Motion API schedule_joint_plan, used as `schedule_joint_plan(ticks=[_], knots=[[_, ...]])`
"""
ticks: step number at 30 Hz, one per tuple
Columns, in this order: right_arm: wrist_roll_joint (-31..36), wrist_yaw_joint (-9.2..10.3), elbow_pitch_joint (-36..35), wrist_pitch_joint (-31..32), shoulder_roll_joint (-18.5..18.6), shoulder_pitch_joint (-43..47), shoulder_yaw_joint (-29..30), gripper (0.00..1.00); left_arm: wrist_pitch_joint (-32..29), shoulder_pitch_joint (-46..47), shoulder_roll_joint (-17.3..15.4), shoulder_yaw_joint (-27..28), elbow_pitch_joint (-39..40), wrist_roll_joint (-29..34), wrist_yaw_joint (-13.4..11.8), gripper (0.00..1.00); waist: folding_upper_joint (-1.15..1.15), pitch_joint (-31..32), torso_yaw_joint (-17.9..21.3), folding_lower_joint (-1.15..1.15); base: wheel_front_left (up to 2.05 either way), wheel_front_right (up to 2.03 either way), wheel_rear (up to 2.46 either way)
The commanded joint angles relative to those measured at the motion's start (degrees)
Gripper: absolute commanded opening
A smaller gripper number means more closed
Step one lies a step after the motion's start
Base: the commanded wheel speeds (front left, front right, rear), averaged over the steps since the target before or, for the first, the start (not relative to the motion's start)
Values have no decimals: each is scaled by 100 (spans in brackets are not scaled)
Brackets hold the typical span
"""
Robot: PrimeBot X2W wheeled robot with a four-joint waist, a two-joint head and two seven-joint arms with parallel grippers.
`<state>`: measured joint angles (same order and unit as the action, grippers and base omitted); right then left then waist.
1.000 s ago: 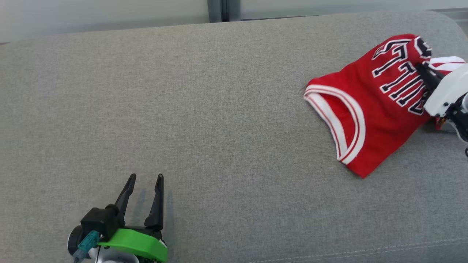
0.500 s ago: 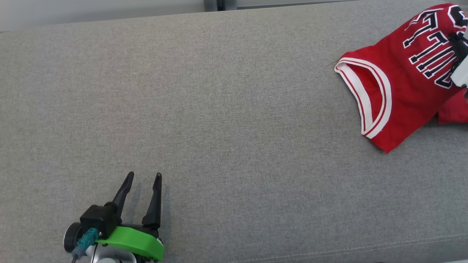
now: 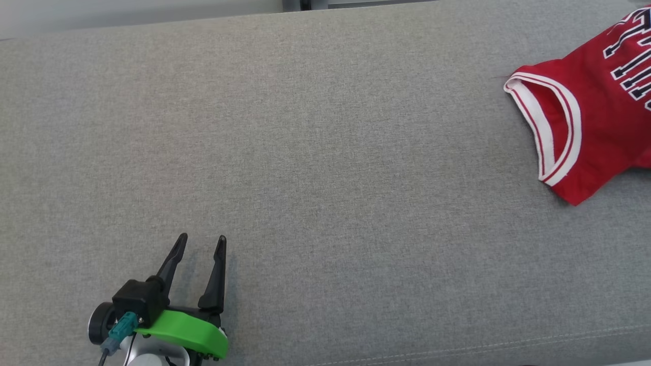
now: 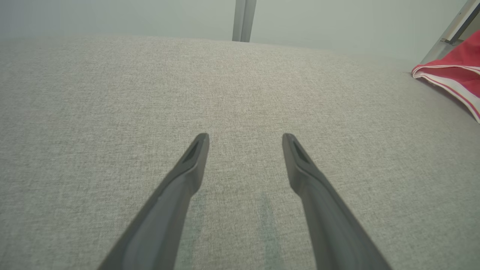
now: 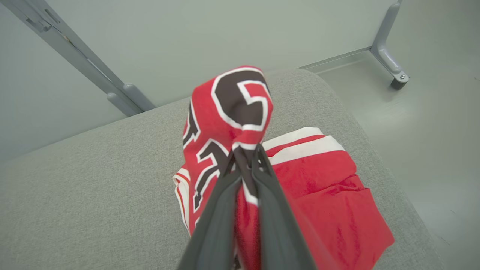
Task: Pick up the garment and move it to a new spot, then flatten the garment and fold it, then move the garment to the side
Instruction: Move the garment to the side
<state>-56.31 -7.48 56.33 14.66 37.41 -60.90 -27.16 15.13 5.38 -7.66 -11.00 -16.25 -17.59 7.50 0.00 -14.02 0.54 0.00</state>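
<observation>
While the one red jersey (image 3: 605, 132) lies at the right end of the grey cushion (image 3: 325, 152), two hands show: the left hand (image 3: 202, 239) stands wide open and empty near the front edge, and the right hand (image 5: 245, 157) pinches a raised fold of the jersey.

The left hand (image 3: 202, 238) was low at the lower left of the head view, its two dark fingers (image 4: 187, 168) spread wide and pointing forward. The right hand (image 5: 247, 155) had its fingers pressed together, pinching a fold of the garment (image 5: 232, 101)
</observation>
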Motion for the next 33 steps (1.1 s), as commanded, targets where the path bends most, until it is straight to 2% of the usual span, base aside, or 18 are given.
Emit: schedule_joint_plan(ticks=[1,7,12,13,17,20,21,22,28,31,33], knots=[[77,0,158,73,79,-150,81,0,-4,84,-57,-14,-6,-10,-1,100,0,-24,-49,0,0,0,0],[497,0,877,-156,182,-312,157,0,-4,128,-194,-159,-104,-39,-1,100,0,-99,-208,0,0,0,0],[970,0,1559,-1000,205,-231,188,0,-4,125,-293,-221,-140,-83,-1,100,0,-122,-379,0,0,0,0],[970,0,1559,-1000,205,-231,188,0,-4,125,-293,-221,-140,-83,-1,100,0,-122,-379,0,0,0,0],[1218,1,1746,-1696,215,17,347,0,-4,28,-325,-190,-165,-129,-1,100,0,-143,-450,0,0,0,0],[1369,5,1770,-1772,412,440,678,0,-4,-61,-337,-106,-135,-172,-2,100,0,-160,-484,0,0,0,0],[1488,5,1761,-1904,520,511,789,17,-4,-90,-341,-87,-114,-168,-2,100,0,-167,-489,0,0,0,0],[1626,5,1749,-2022,592,560,909,98,-3,-121,-341,-72,-100,-170,-2,100,0,-174,-492,0,0,0,0],[2513,4,1757,-2894,500,652,1678,100,-3,-254,-326,78,-44,-216,-2,100,0,-155,-448,0,0,0,0],[2976,4,1691,-2986,330,491,2017,100,-4,-252,-294,122,-38,-227,-2,100,0,-84,-403,0,0,0,0],[3295,4,1293,-2984,217,528,2346,100,-3,-222,-249,170,-8,-251,-2,100,0,-38,-370,0,0,0,0]])
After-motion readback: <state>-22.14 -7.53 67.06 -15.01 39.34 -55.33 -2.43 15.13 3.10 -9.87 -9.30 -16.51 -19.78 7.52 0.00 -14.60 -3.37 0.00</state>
